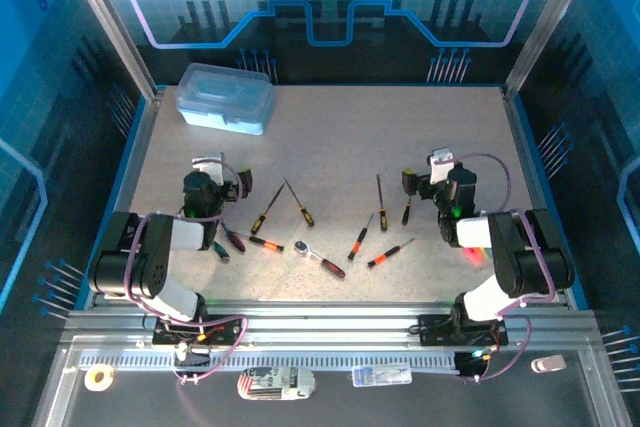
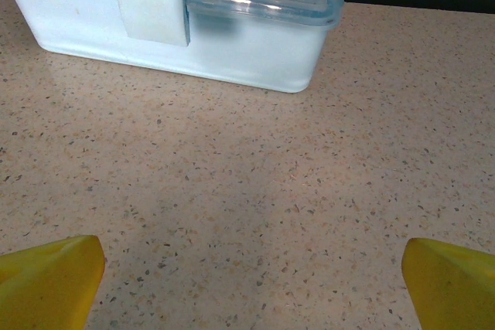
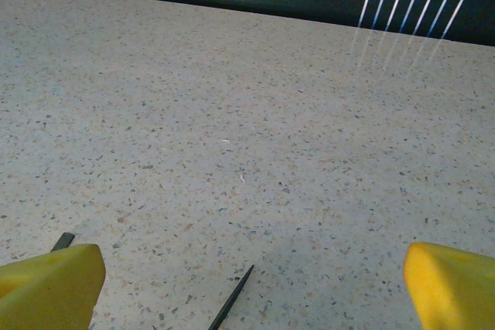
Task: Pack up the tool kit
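**A:** Looking down from overhead, where do we find the kit?

**B:** We see the pale-blue box [image 1: 225, 98] in the upper left of the frame, near the far-left corner of the speckled table [image 1: 330, 137], with its clear lid [image 1: 222, 87] down. The tools lie well apart from it across the lower middle: several screwdrivers [image 1: 267, 209] with red-and-black handles, scattered at angles, and the ratchet wrench [image 1: 320, 257] low in the centre of the frame.

**A:** And the two grippers?

**B:** In its wrist view we see the left gripper [image 2: 247, 284] with yellow fingers [image 2: 46, 280] at the bottom corners, spread wide with bare table between them. The box sits across the top of that frame, its latch [image 2: 152, 4] facing us. The right gripper [image 3: 251, 287] stands just as wide and holds nothing — a thin dark screwdriver shaft [image 3: 232, 303] pokes in at the bottom edge between its fingers.
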Tool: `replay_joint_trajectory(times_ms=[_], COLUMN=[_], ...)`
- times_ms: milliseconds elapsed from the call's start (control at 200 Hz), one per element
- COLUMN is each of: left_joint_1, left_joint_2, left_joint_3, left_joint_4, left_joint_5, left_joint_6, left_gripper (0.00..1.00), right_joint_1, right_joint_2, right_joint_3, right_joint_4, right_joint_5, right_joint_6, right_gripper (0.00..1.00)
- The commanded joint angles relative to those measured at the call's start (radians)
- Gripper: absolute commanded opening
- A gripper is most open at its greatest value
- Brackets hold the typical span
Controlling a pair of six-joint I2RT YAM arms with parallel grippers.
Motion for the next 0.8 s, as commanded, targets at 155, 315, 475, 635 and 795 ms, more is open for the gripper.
replay_joint_trajectory(times_ms=[155,315,475,635,795], left_joint_1=[-0.002,-0.003,-0.009,-0.011,-0.012], left_joint_2=[0.003,-0.041,-0.172,-0.307,-0.399], left_joint_3=[0.017,0.050,0.173,0.270,0.422], left_joint_4=[0.003,-0.088,-0.403,-0.592,-0.822], left_joint_5=[0.007,-0.006,-0.007,-0.027,-0.150], left_joint_6=[0.025,0.020,0.016,-0.054,-0.273], left_gripper=[0.99,0.99,0.99,0.99,0.99], right_joint_1=[-0.014,-0.010,0.018,0.098,0.102], right_joint_2=[-0.009,-0.037,-0.136,-0.249,-0.291], right_joint_3=[-0.001,0.015,0.112,0.313,0.556], right_joint_4=[0.000,-0.050,-0.296,-0.675,-1.045], right_joint_5=[-0.022,0.046,0.141,0.301,0.174], right_joint_6=[0.012,0.031,0.025,0.070,0.301], right_gripper=[1.00,1.00,1.00,1.00,1.00])
